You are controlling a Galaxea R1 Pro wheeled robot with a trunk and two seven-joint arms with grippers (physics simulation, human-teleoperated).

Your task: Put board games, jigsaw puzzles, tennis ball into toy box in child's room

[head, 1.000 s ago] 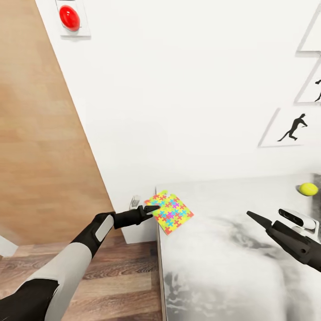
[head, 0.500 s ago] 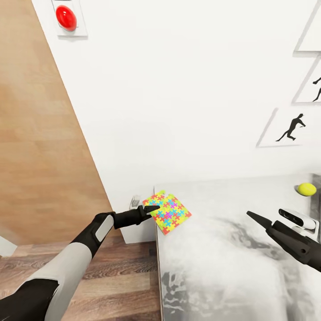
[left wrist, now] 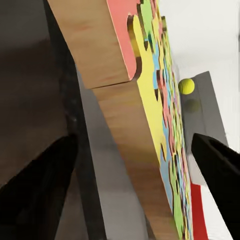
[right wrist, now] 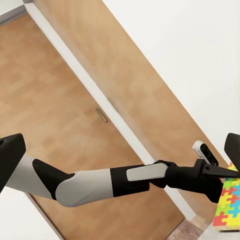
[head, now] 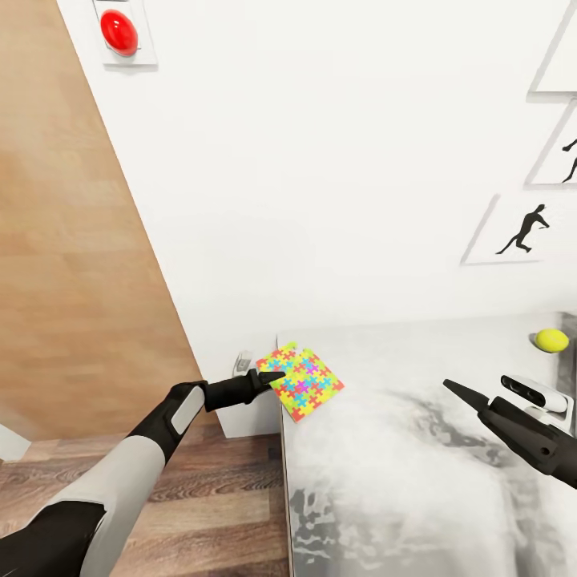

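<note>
Left gripper: I hold its fingers spread wide, one to each side of the jigsaw puzzle, not yet closed. Puzzle: one flat board at the bench corner, near edge overhanging. In the left wrist view the edges look like stiff board; I judge it light, rigid, smooth-faced, best pinched across the overhanging edge. Right gripper: fingers parted, empty, above the bench. Tennis ball: far end, well apart.
</note>
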